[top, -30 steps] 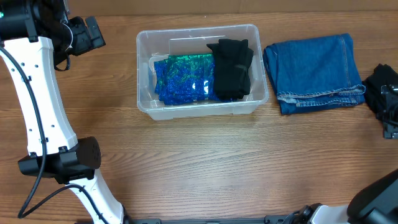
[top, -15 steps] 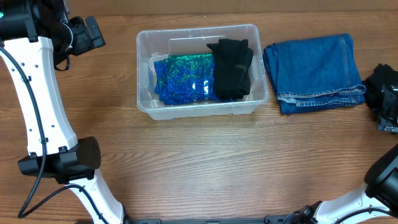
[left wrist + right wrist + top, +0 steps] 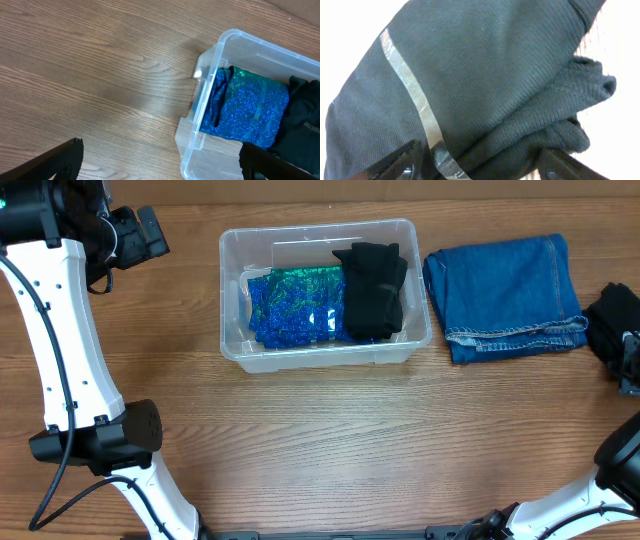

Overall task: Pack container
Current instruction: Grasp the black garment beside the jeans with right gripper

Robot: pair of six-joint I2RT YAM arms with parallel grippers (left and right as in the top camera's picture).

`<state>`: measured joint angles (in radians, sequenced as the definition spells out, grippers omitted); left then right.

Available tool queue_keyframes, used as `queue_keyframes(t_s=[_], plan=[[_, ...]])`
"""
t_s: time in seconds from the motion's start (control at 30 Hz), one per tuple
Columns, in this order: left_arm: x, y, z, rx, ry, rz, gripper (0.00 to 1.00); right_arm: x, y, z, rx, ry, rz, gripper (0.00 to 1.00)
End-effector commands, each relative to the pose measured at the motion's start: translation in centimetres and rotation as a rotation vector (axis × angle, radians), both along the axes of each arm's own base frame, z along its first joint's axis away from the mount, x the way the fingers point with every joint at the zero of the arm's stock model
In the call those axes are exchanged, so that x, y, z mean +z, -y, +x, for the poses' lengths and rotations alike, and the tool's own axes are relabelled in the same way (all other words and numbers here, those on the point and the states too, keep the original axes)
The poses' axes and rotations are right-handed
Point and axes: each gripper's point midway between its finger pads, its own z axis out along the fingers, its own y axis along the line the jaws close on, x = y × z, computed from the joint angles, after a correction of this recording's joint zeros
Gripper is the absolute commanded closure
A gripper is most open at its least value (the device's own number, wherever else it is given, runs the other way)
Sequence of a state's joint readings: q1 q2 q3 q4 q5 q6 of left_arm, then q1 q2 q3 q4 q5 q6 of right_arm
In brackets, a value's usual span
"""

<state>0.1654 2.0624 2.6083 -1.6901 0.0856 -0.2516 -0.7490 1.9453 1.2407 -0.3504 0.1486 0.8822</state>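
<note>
The clear plastic container (image 3: pixel 234 340) stands at the back middle of the table. It holds a folded blue-green sparkly cloth (image 3: pixel 293 306) on its left and a black cloth (image 3: pixel 374 290) on its right. My left gripper (image 3: pixel 146 235) is open and empty, up at the far left; its wrist view shows the container's left end (image 3: pixel 199 102) and the sparkly cloth (image 3: pixel 250 107). My right gripper (image 3: pixel 480 167) is open, its fingers straddling a black knit garment (image 3: pixel 470 75) with a silver stripe at the table's right edge (image 3: pixel 608 315).
Folded blue jeans (image 3: pixel 505 295) lie just right of the container, between it and the black garment. The left arm's white links (image 3: pixel 60 350) run down the left side of the table. Bare wood lies in front of the container.
My right gripper has shifted slightly over the black garment at the right edge. The container, its contents, the jeans and the left arm have not moved.
</note>
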Motion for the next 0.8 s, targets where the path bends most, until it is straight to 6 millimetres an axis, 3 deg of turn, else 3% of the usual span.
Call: queue_keyframes(t_s=[0.0, 0.2, 0.33, 0.37, 0.43, 0.47, 0.53, 0.63, 0.77], plan=[[1.5, 0.3, -0.6, -0.019, 0.039, 0.006, 0.0, 1.0, 1.1, 0.2, 0.021, -0.015, -0.055, 0.39], [1.5, 0.3, -0.6, -0.019, 0.039, 0.006, 0.0, -1.1, 1.1, -0.1, 0.044, -0.062, -0.04, 0.41], [1.5, 0.3, -0.6, -0.019, 0.039, 0.006, 0.0, -2.5, 1.1, 0.0, 0.066, -0.088, -0.034, 0.32], [1.5, 0.3, -0.6, -0.019, 0.039, 0.006, 0.0, -2.6, 1.1, -0.1, 0.067, -0.089, -0.032, 0.43], [1.5, 0.3, -0.6, -0.019, 0.039, 0.006, 0.0, -2.6, 0.8, 0.4, 0.128, -0.093, -0.036, 0.87], [1.5, 0.3, -0.6, -0.019, 0.039, 0.006, 0.0, -2.6, 0.6, 0.7, 0.169, -0.091, -0.034, 0.95], [1.5, 0.3, -0.6, -0.019, 0.039, 0.006, 0.0, -2.6, -0.4, 1.7, 0.272, -0.07, -0.016, 0.96], [1.5, 0.3, -0.6, -0.019, 0.039, 0.006, 0.0, -0.9, -2.1, 4.3, 0.452, 0.031, 0.004, 0.96], [1.5, 0.3, -0.6, -0.019, 0.039, 0.006, 0.0, 5.6, -2.6, 5.7, 0.499, 0.125, -0.033, 0.96]])
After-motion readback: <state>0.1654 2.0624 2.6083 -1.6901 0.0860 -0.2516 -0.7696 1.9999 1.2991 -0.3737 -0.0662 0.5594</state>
